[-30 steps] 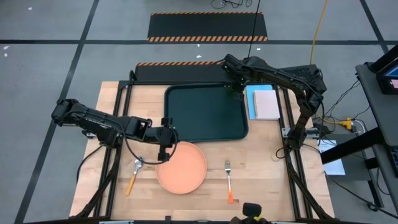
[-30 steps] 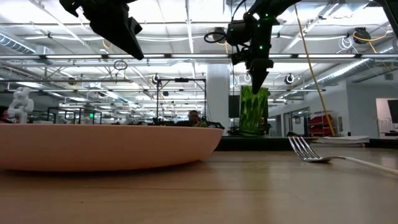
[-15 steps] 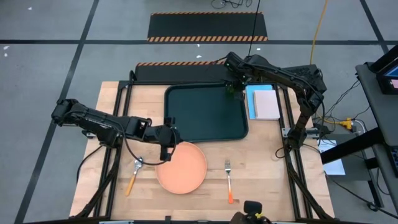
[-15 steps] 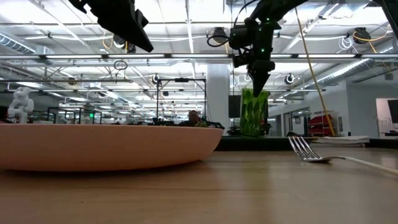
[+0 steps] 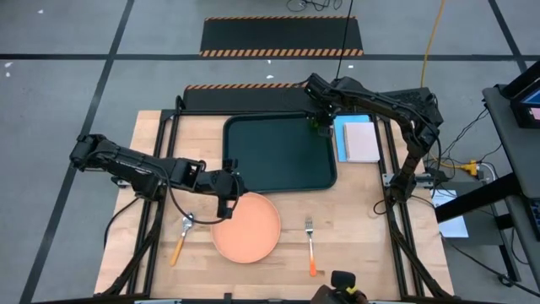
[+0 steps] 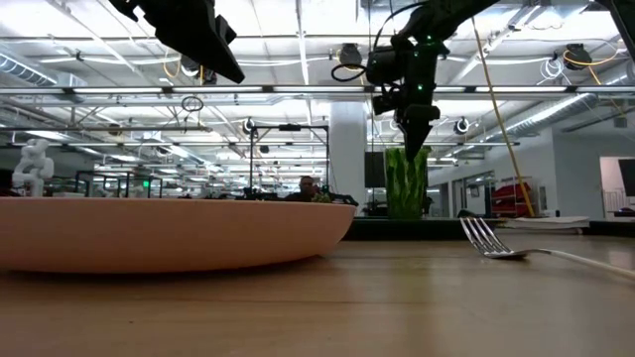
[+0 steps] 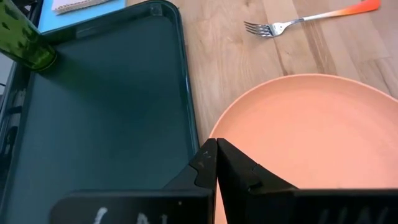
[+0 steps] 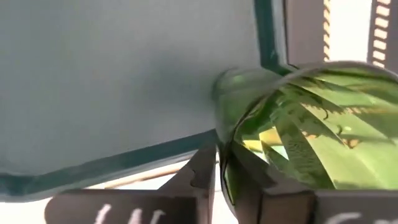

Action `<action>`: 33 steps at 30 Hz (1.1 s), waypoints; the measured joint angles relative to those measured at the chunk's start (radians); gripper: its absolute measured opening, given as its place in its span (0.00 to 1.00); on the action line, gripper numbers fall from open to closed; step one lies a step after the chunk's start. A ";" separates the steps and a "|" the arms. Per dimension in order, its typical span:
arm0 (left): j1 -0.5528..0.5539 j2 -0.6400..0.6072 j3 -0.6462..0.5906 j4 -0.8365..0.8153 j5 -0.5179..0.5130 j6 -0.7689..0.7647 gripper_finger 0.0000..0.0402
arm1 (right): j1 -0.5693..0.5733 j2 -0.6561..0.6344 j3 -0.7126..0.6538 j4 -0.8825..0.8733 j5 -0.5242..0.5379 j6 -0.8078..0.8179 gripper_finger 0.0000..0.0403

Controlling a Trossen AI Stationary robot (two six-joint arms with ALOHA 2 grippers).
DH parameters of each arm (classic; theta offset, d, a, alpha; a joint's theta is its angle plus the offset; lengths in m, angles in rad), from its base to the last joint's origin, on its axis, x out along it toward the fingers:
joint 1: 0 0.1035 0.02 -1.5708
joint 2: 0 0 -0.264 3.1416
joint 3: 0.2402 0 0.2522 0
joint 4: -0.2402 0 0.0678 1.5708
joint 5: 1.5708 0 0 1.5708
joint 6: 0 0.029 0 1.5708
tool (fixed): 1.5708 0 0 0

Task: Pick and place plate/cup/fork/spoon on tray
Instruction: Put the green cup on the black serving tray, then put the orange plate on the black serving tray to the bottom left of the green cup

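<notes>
The green cup point(image 6: 407, 183) stands in the far right corner of the dark tray point(image 5: 278, 156), and my right gripper point(image 5: 318, 118) is shut on it from above. It also shows in the left wrist view point(image 7: 25, 46). The orange plate point(image 5: 246, 226) lies flat on the table near the tray's near edge. My left gripper point(image 5: 226, 196) is shut and empty, and hangs well above the plate's far left rim point(image 7: 249, 118). The fork point(image 5: 310, 245) lies to the plate's right and the spoon point(image 5: 181, 236) to its left. My right gripper holds the cup by its rim wall point(image 8: 227, 134), on the side toward the tray's middle. The wall is pinched between the two fingers, one finger point(image 8: 252, 174) seemingly inside the cup and one outside. The fingers point down. The cup is upright, its base point(image 7: 40, 59) at the tray floor.
A pink-and-blue notepad point(image 5: 361, 139) lies just right of the tray, close to the cup. The tray's floor point(image 7: 99, 112) is bare apart from the cup.
My right gripper has gone down a little with the cup, which has stayed upright and sunk toward the tray floor. My left gripper has shifted slightly toward the table's right, over the plate's rim, and has stayed shut.
</notes>
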 joint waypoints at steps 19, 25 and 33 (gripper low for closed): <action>0.000 0.000 0.000 0.000 0.001 -0.001 0.02 | 0.016 -0.022 0.000 0.100 0.084 0.011 0.34; 0.000 0.000 0.000 0.000 0.001 -0.002 0.02 | 0.054 -0.098 0.000 0.164 0.109 0.051 0.46; 0.000 0.000 0.000 0.000 0.001 -0.055 0.02 | 0.175 -0.247 -0.043 0.185 0.111 0.300 0.52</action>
